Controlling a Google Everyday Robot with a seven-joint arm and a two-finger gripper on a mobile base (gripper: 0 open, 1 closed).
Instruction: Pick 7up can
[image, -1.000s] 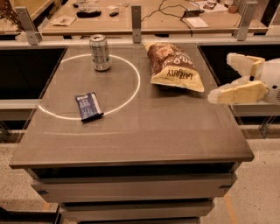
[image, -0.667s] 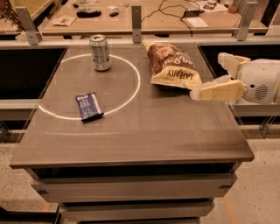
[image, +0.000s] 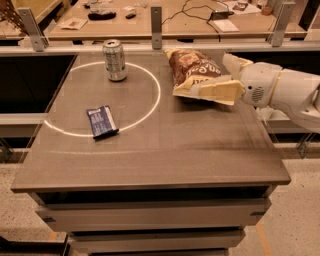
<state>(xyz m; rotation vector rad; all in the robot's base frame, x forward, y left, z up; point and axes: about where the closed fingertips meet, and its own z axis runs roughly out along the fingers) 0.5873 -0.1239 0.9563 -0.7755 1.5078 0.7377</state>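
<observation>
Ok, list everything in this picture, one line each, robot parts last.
Can: one, silvery grey, upright at the table's far left, by the far edge of the ring.
Chip bag: one, brown and yellow, lying at the far right of the table.
Packet: one, dark blue, flat at the ring's near edge, on the left.
Ring: one, white line marked on the tabletop's left half.
Table: one, grey-brown, centre of view.
Bench: one, tan, behind the table, with small clutter and cables.
Arm: one, white, coming in from the right.
Gripper: one, cream, open, at the chip bag's right side, well away from the can.
</observation>
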